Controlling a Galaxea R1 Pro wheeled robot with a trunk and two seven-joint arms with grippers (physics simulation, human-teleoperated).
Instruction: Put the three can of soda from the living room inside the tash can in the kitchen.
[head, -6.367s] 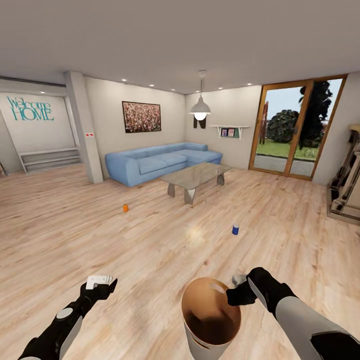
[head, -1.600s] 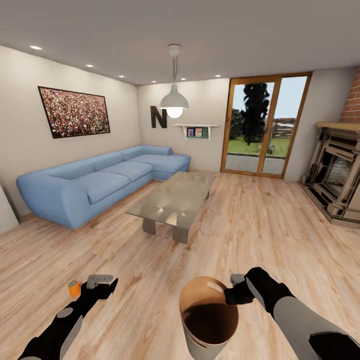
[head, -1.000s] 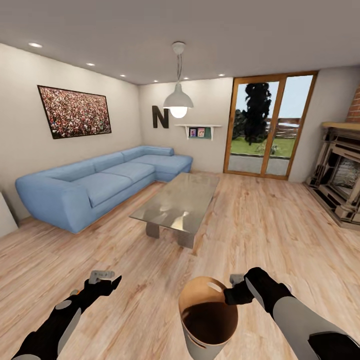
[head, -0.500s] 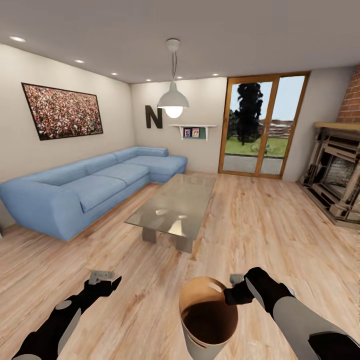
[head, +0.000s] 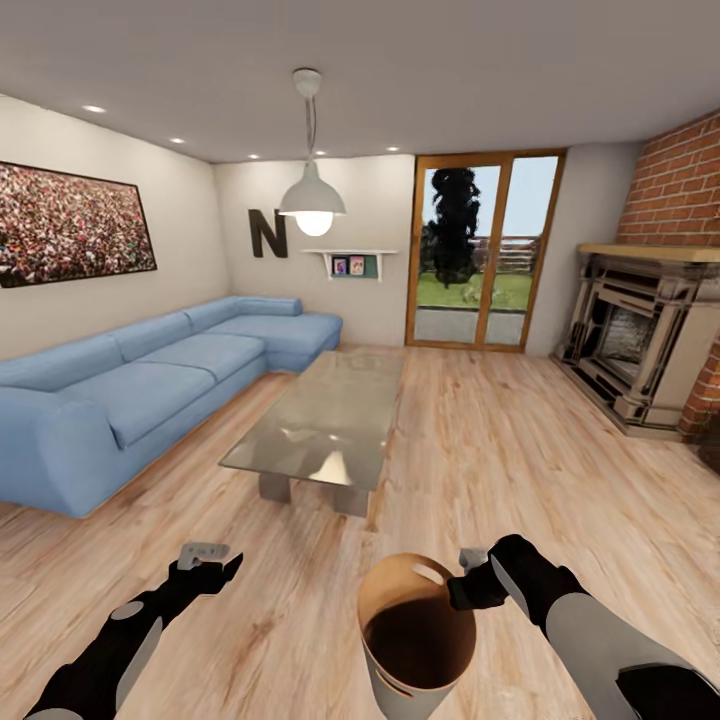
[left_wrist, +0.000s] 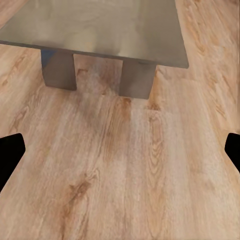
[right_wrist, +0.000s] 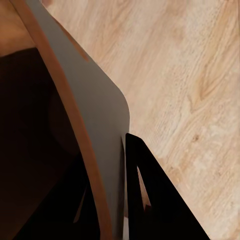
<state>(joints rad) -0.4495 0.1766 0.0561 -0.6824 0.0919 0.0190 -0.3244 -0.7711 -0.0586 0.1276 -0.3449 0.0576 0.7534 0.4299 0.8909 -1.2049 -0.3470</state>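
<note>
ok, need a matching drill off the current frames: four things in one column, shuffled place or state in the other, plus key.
Things:
1. grey tapered bin with tan-brown inside
2. left gripper
3. glass-topped coffee table
4. red-brick fireplace

Place or state:
A. at the head view's right edge, against the wall
B. open over bare wooden floor, nothing between the fingers
C. rim clamped by the right gripper
D. between the blue corner sofa and the open floor, ahead of the robot

Pairs: 1-C, 2-B, 3-D, 4-A
</note>
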